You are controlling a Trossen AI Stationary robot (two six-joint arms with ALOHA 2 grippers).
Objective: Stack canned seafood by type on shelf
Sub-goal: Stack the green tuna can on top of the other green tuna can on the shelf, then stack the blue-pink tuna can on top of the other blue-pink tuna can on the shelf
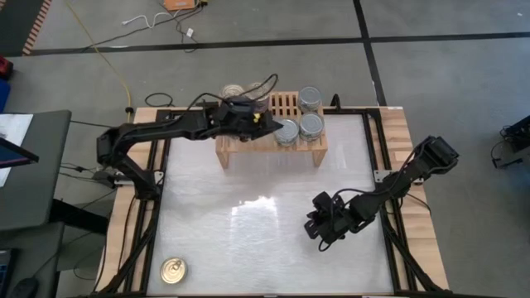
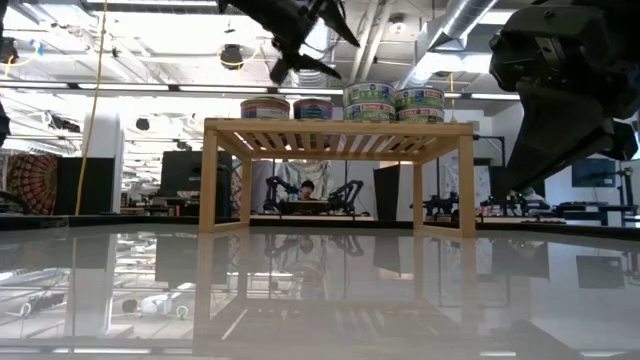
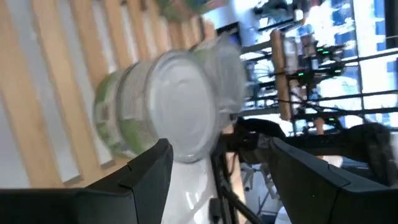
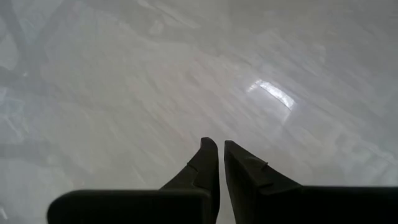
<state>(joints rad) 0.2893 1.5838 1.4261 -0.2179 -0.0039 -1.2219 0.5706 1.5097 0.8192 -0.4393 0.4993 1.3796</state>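
The light-wood shelf stands at the table's far middle. On its slatted top stand silver-topped, green-labelled cans, some two high. To their left are red-labelled cans, one showing a gold top. One more gold-topped can lies at the table's near left corner. My left gripper hovers open and empty above the shelf, just left of the silver cans. My right gripper is shut and empty, low over the bare table at the near right.
The white tabletop lies between the shelf and the near edge. A black frame runs along the table's sides. The right arm looms large at the low view's right. Cables lie on the floor beyond the far edge.
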